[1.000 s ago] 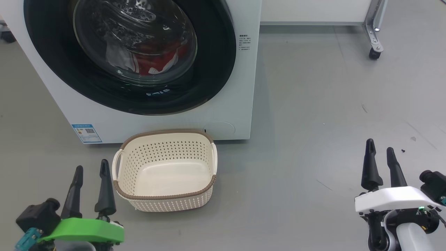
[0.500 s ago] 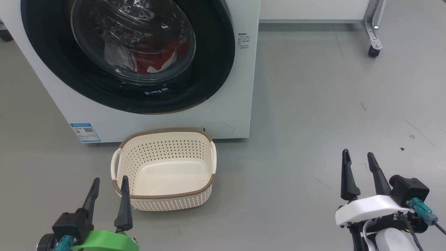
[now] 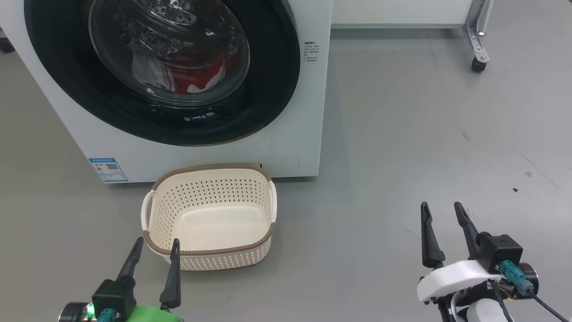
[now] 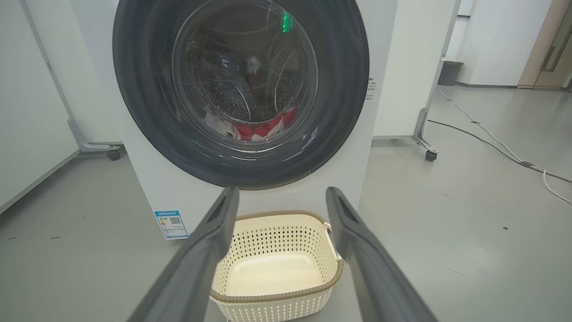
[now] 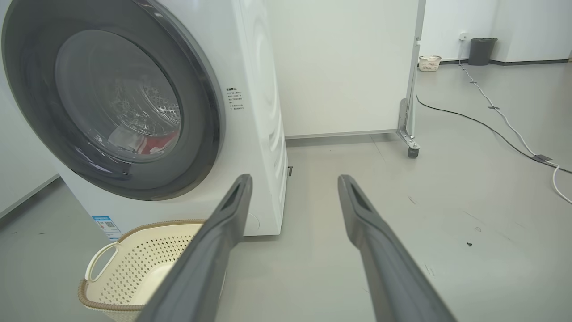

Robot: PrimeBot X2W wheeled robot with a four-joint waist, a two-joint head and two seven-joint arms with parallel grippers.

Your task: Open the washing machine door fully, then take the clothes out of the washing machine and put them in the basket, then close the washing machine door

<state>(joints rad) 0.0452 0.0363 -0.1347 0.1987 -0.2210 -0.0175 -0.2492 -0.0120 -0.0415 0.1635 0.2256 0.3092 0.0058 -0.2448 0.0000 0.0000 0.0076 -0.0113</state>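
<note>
Door, the washing machine door (image 3: 161, 71), sits shut against the washing machine (image 3: 308, 112), and the red clothes (image 3: 192, 82) lie behind its glass, low in the drum. The basket (image 3: 210, 167) stands empty on the floor, tight against the machine's front. The left gripper (image 3: 158, 240) and right gripper (image 3: 440, 205) hang low, fingers spread, holding nothing. The danger, I'd say: that glossy rim slipping from the fingers, or the left arm rising and knocking the light basket aside.
</note>
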